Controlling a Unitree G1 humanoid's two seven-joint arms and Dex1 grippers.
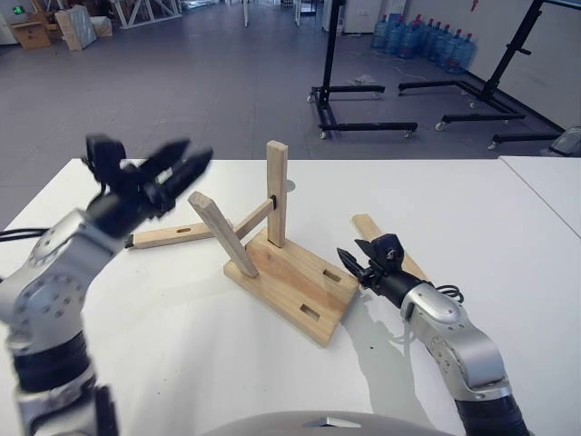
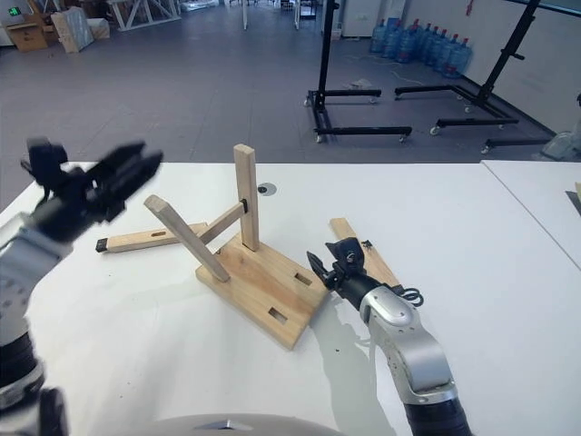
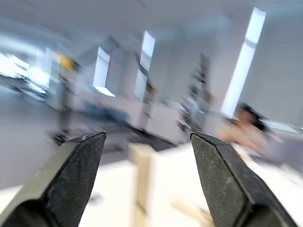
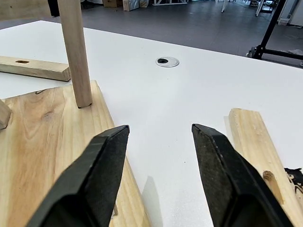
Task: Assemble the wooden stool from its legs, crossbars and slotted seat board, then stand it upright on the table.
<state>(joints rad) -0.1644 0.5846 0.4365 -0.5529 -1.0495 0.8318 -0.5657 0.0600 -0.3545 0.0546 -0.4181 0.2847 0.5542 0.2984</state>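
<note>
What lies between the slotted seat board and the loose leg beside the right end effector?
Bare white table separates the seat board from the loose leg in the right wrist view, with the open right end effector over that gap.

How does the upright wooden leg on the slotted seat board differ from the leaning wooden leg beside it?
The upright wooden leg stands vertical at the far part of the slotted seat board; the leaning wooden leg tilts, its top toward the robot's left, its foot at the board's left edge. Both are pale square-cut wood.
</note>
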